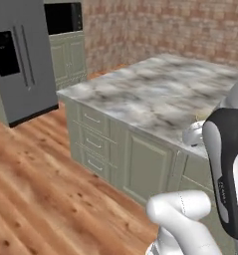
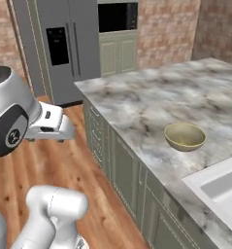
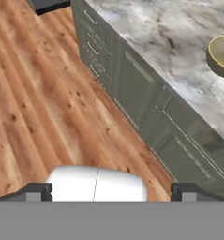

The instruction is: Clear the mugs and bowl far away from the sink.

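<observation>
The yellowish-tan bowl stands upright on the marble counter, a little left of the sink, whose white rim and basin corner show at the lower right of the right base view. In the hand view the bowl is cut by the right edge. My gripper hangs over the wooden floor in front of the island cabinets, well short of the counter. It is open and holds nothing, its two dark fingertips far apart. The mugs are out of view.
The island's green cabinet doors and drawers face me across the wood floor. A steel fridge and a dark wall oven stand at the back, against a brick wall. My own arm blocks the right side of the left base view.
</observation>
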Controlling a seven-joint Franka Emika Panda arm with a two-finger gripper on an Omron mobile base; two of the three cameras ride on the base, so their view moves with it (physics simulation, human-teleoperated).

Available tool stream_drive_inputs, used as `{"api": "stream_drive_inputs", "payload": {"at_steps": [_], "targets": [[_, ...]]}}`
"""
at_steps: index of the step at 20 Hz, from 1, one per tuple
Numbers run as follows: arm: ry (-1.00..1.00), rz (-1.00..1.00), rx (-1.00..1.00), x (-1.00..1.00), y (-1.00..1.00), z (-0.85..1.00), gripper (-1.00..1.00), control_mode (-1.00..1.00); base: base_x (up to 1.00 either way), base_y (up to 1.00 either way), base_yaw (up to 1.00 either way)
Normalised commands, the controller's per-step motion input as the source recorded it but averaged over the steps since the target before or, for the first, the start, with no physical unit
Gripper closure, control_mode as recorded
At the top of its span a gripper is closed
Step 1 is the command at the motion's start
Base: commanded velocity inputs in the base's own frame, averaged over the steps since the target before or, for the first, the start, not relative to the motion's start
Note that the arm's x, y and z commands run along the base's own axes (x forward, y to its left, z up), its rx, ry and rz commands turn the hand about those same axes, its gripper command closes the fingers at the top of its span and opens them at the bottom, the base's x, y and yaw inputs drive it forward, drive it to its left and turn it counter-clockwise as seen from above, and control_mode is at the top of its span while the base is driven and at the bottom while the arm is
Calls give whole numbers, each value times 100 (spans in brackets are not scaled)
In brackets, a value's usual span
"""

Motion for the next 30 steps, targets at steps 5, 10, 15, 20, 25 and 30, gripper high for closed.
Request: {"api": "stream_drive_inputs", "payload": {"at_steps": [5,10,15,20,25,30], "targets": [[0,0,0,0,0,0,-100,100,99,1,-40],[0,0,0,0,0,0,-100,100,91,12,-44],[0,0,0,0,0,0,-100,100,56,-1,-40],[0,0,0,0,0,0,-100,100,16,-20,-28],[0,0,0,0,0,0,-100,100,9,-29,-24],[0,0,0,0,0,0,-100,100,18,-22,-32]]}}
